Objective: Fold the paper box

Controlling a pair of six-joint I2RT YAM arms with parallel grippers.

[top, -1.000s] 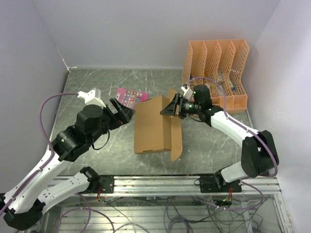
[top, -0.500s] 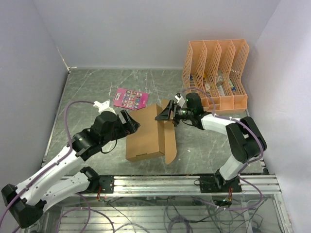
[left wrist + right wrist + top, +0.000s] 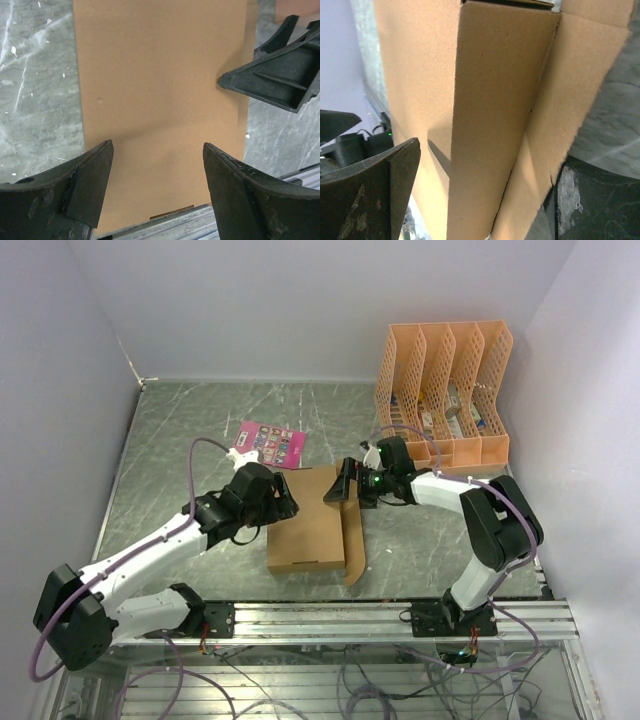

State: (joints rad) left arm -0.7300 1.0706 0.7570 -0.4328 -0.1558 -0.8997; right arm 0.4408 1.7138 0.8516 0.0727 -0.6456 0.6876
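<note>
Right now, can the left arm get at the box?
Probably yes. The left gripper stands open right over the box, with nothing between them; the right gripper is only at its right edge.

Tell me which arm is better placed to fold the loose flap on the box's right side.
Right, likely. The right gripper sits open astride the raised flap of the paper box, while the left gripper hangs open over the flat panel on the opposite side.
</note>
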